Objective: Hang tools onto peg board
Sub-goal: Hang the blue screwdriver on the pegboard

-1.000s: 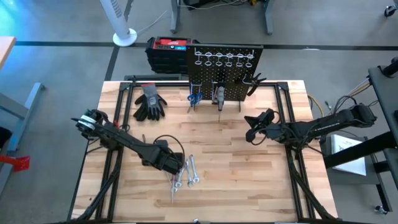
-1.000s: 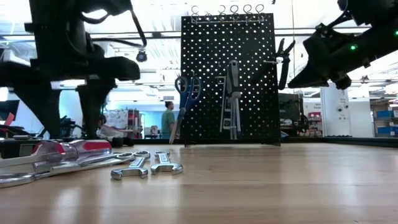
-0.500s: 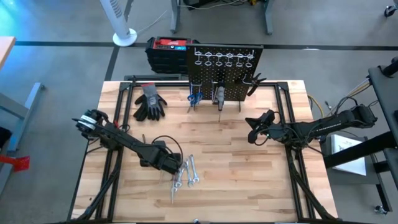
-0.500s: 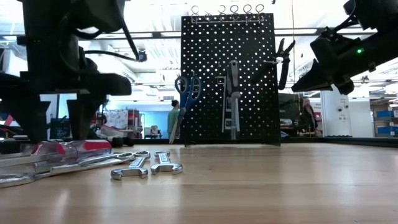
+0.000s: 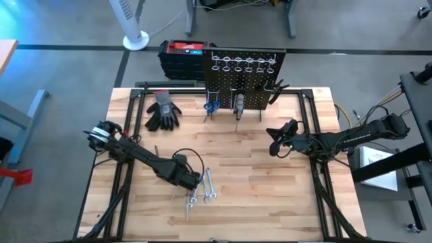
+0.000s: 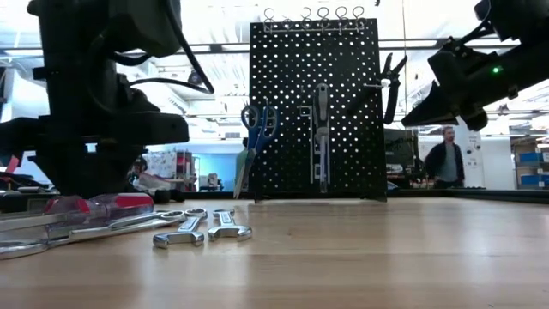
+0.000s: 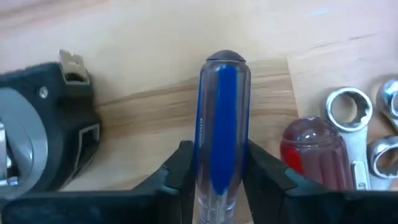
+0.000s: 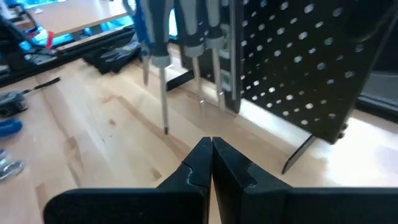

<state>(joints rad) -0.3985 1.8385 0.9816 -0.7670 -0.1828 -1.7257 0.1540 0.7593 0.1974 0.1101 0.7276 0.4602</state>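
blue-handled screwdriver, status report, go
Left gripper clamped around clear blue-handled screwdriver on the wooden table. Right gripper shut, empty, near black perforated peg board. Red-handled screwdriver alongside.

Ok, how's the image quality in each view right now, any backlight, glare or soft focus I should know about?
Low view: bright room lights behind leave the black perforated peg board and the left arm in silhouette, and the silver open-ended wrenches catch highlights. Left wrist view: the clear blue-striped screwdriver handle is sharp, with glare on its side. Right wrist view: the near dark fingers look soft. High view: evenly lit.
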